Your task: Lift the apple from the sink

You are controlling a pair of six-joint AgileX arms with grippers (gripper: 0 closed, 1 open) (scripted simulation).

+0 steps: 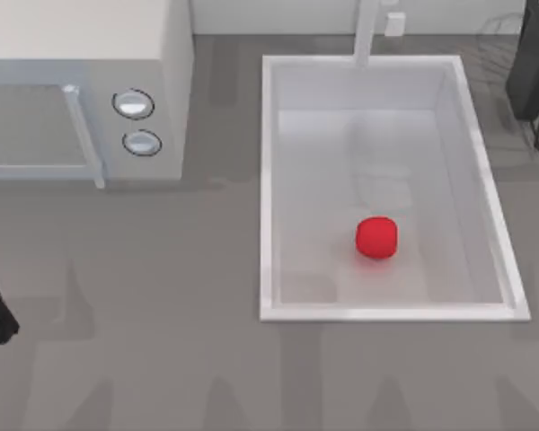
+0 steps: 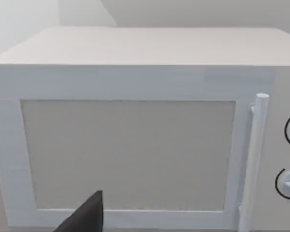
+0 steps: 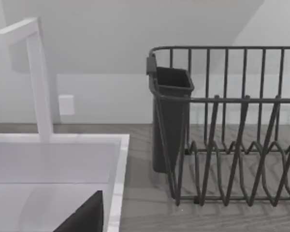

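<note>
Apple sits roundish, no clear long axis, on sink floor; hand states: cannot tell

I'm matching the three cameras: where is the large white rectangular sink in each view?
Top view: the large white rectangular sink lies right of centre.
Left wrist view: not in it.
Right wrist view: its rim corner shows beside the dark wire rack.
Shared landmark: white faucet post.

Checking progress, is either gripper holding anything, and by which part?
Nothing is held. The apple lies free on the sink floor, no gripper near it.
</note>
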